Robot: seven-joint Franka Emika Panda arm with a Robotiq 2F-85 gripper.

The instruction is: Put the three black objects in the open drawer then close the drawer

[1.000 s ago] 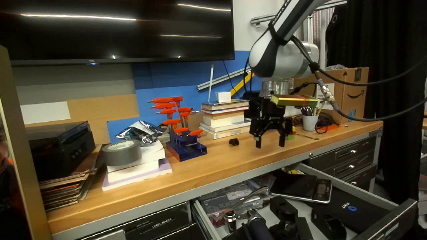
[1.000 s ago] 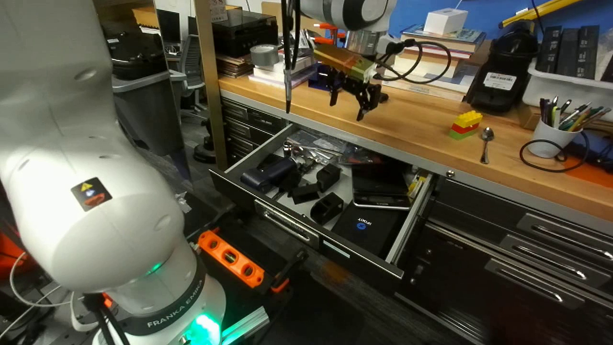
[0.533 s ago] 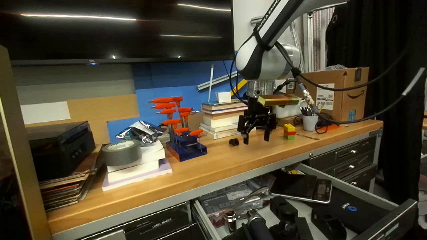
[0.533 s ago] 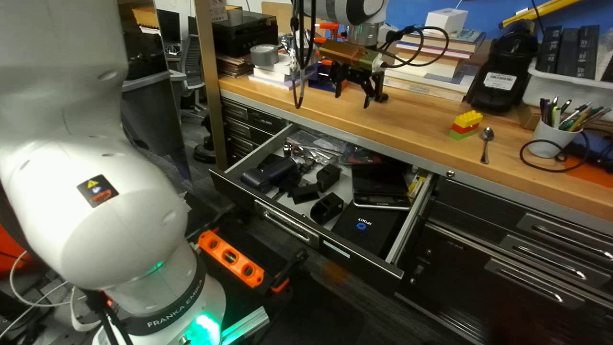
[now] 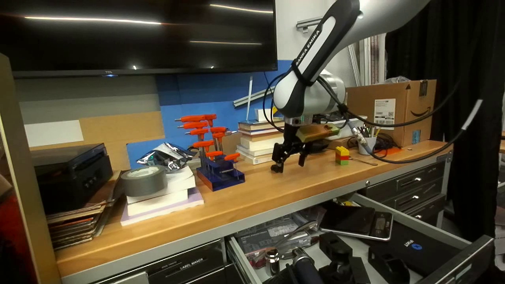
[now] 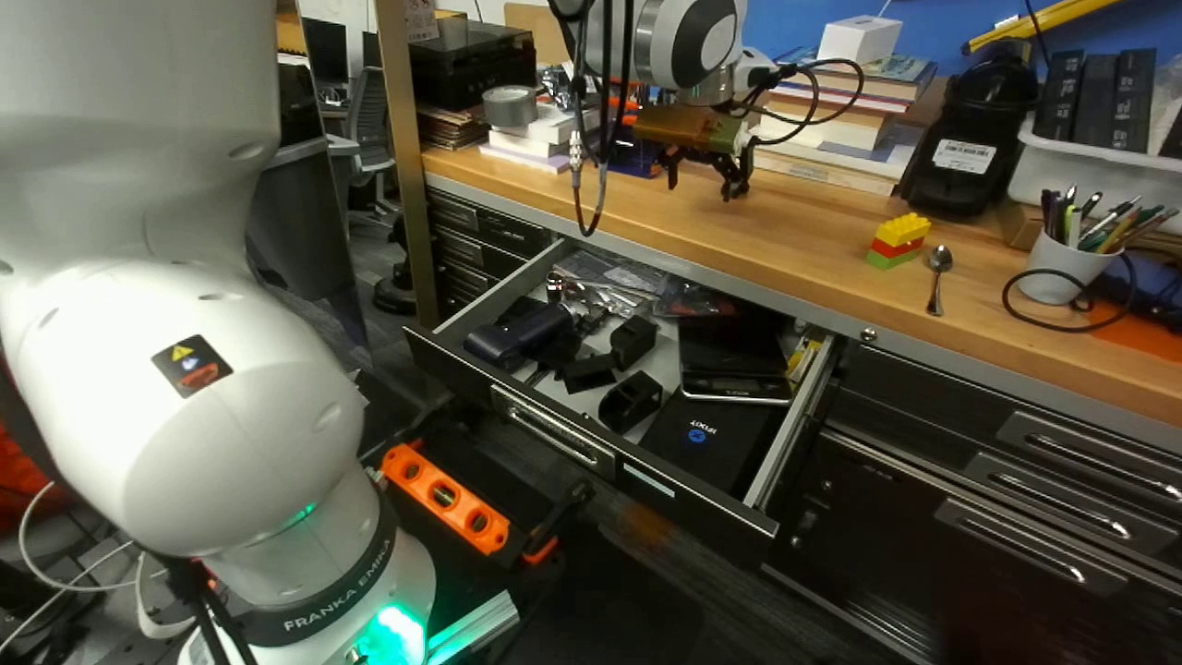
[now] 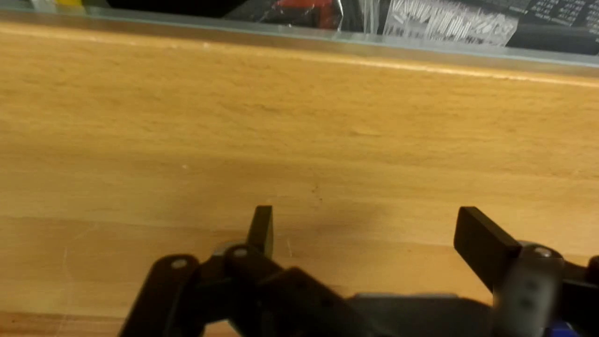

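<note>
Likely you're partway: blocky matte-black pieces (image 5: 335,245) lie in the open black-fronted drawer (image 5: 473,258) (lower right); one small black block (image 5: 277,169), perhaps last, rests mid-frame on the wooden tabletop (image 5: 252,197) by your wide-spread tool (image 7: 366,222). Closing remains.

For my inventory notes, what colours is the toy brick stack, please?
The toy brick stack is yellow on top, then red, then green, clearest in an exterior view.
</note>
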